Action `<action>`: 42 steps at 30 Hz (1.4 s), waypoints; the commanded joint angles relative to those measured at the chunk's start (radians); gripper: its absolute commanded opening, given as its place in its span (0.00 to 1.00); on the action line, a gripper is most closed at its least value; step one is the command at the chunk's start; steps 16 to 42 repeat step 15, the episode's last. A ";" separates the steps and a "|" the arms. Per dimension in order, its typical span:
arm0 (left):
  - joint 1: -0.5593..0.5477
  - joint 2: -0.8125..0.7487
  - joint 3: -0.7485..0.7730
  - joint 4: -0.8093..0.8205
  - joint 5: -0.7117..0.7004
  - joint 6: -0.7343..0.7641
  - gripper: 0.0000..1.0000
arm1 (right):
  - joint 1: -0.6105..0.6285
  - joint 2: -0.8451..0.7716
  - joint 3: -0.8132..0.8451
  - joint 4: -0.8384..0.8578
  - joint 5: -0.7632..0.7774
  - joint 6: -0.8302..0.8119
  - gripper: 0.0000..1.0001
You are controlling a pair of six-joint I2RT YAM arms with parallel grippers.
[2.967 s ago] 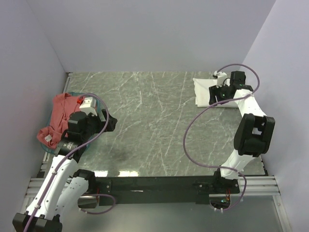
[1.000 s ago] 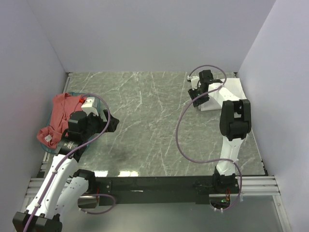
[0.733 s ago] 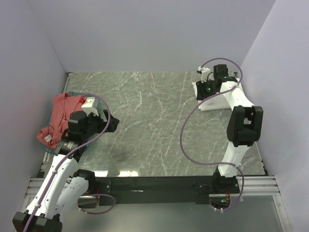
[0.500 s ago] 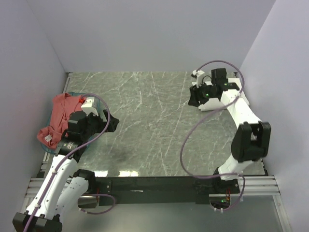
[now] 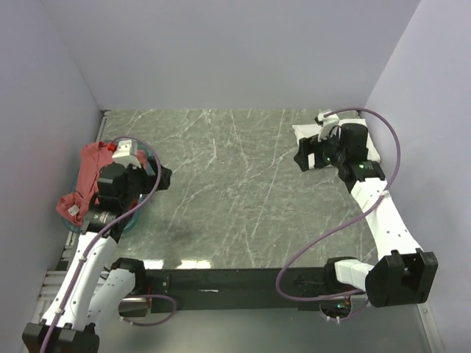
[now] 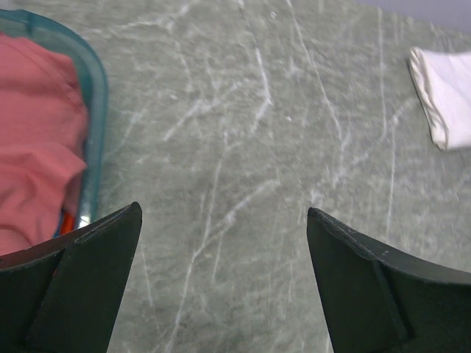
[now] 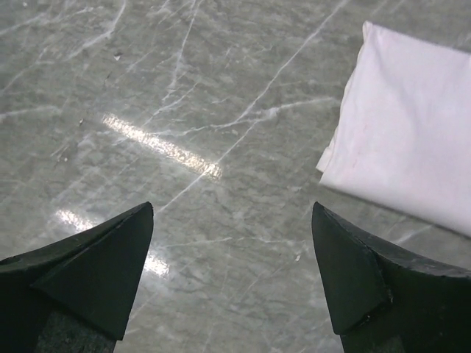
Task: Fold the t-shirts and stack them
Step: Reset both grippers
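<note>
The white t-shirt [image 5: 307, 132] lies folded at the back right of the table, partly behind my right arm; its print does not show. It also shows in the right wrist view [image 7: 412, 125] and the left wrist view [image 6: 450, 95]. The salmon-red t-shirt [image 5: 87, 165] lies crumpled in the teal basket [image 6: 96, 110] at the left, also in the left wrist view [image 6: 33, 140], its white tag [image 5: 75, 211] at the near end. My left gripper [image 5: 163, 176] [image 6: 223, 209] is open and empty beside the basket. My right gripper [image 5: 300, 158] [image 7: 232, 206] is open and empty, just left of the white shirt.
The grey marble tabletop [image 5: 228, 191] is walled by pale panels at the left, back and right. A purple cable [image 5: 309, 243] loops from the right arm over the table's right part. The black rail [image 5: 235, 279] runs along the near edge.
My right arm has swung off the white shirt and drawn its gripper to the shirt's near left side. My left wrist has shifted slightly toward the back, by the basket.
</note>
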 commanded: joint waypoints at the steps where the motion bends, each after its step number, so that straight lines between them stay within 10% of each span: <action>1: 0.056 0.033 0.052 0.075 0.031 -0.030 0.99 | -0.050 -0.060 -0.035 0.044 -0.095 0.082 0.93; 14: 0.069 -0.044 0.002 0.044 0.016 0.039 0.99 | -0.059 -0.311 -0.189 0.251 0.346 0.298 0.93; 42: 0.069 -0.045 0.002 0.047 0.011 0.037 0.99 | -0.059 -0.311 -0.189 0.251 0.354 0.299 0.95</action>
